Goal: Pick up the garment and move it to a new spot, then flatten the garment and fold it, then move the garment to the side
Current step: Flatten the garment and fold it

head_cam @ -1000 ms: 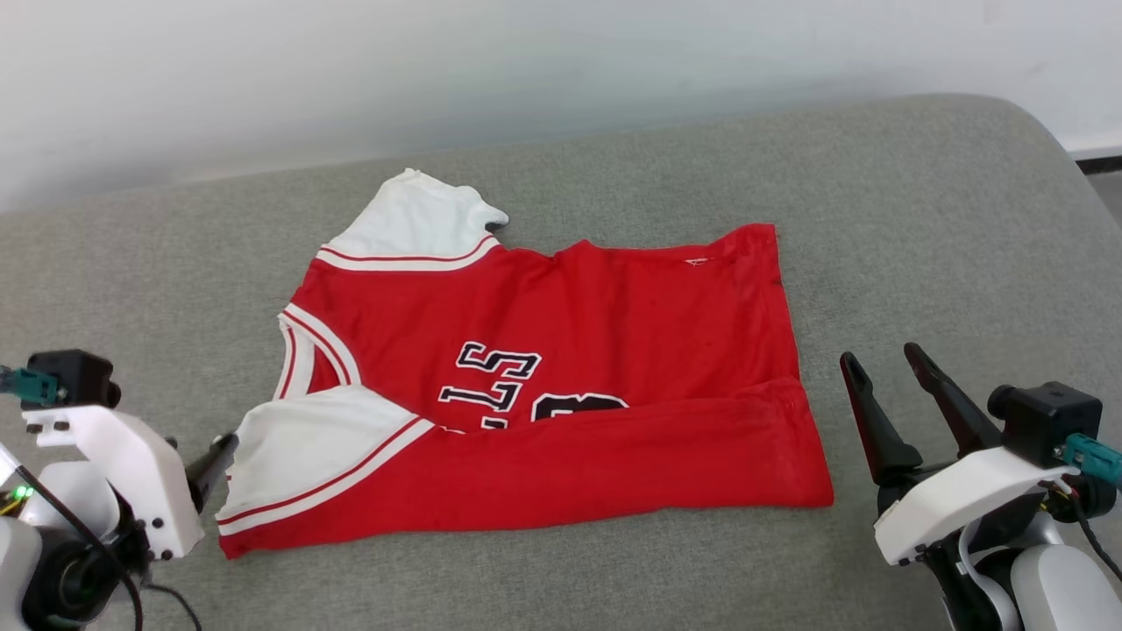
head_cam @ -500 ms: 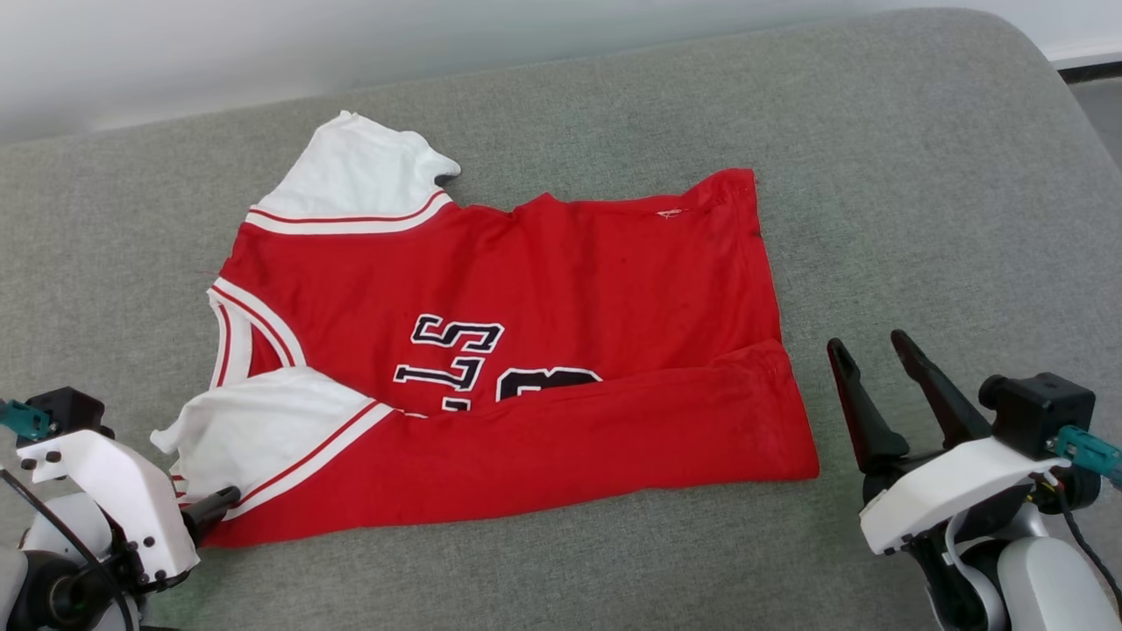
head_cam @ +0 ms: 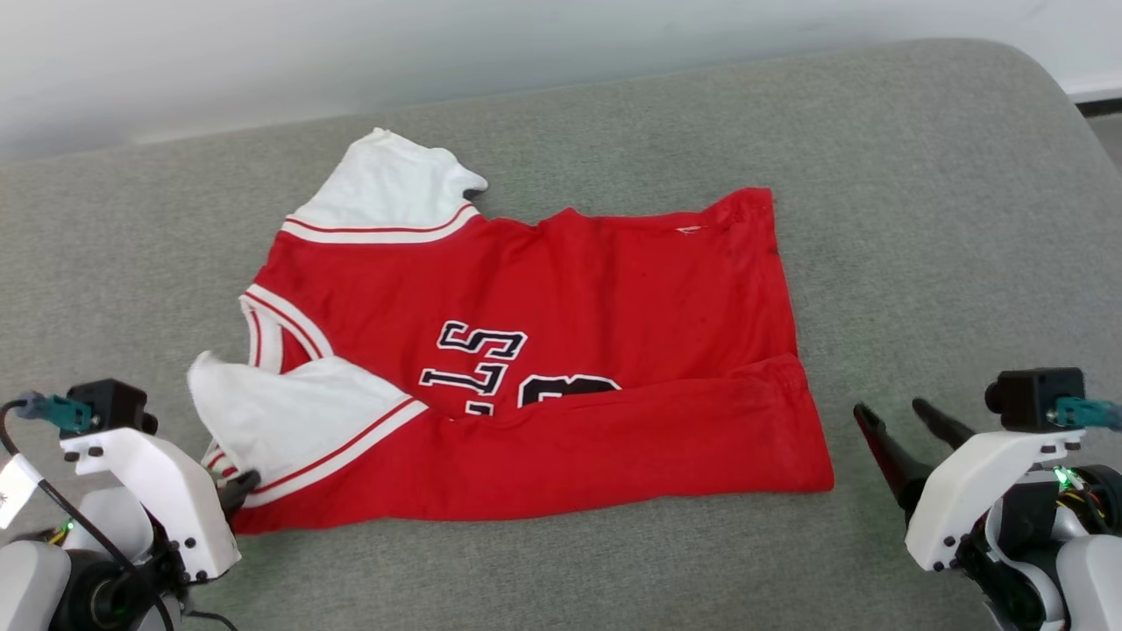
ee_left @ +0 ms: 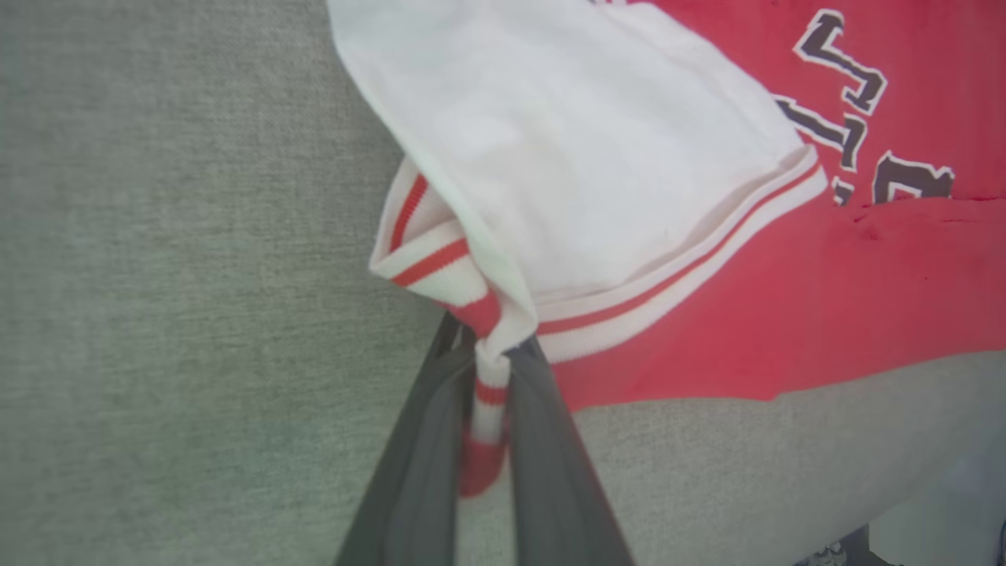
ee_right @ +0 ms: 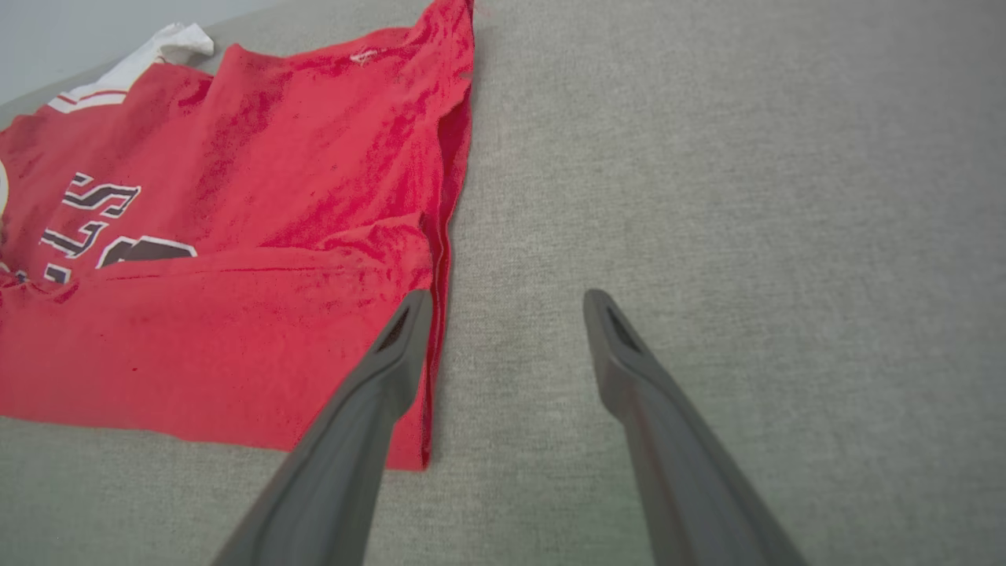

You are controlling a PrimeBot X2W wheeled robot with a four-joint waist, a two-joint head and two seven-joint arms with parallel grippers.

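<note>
Starting with the red jersey [head_cam: 570, 350], spread out across the middle of the grey cushion [head_cam: 920, 219], collar end to the left, hem to the right. Folded over along the near edge, with a long red flap covering the lower part of the black, white-outlined lettering [head_cam: 478, 359]. Showing the far sleeve [head_cam: 386, 188], white, lying flat at the back left corner, red-and-white stripe trim where it meets the body. And there, up front, the near sleeve [head_cam: 289, 412], white as well, its outer edge standing up off the cushion rather than lying flat. Pinched right on the striped cuff [ee_left: 440, 259] of that sleeve by the left tool [head_cam: 241, 482], dark fingers squeezed narrow with a strip of trim caught between them, seen plainly from the left wrist. Over on the other side, the right tool [head_cam: 892, 408], fingers spread wide with nothing between them but bare cushion, low and just beside the near right corner of the hem. From the right wrist, one finger overlapping the hem's edge; touching or not, impossible to tell. Beyond the cushion's far edge, a pale wall [head_cam: 351, 53].
</note>
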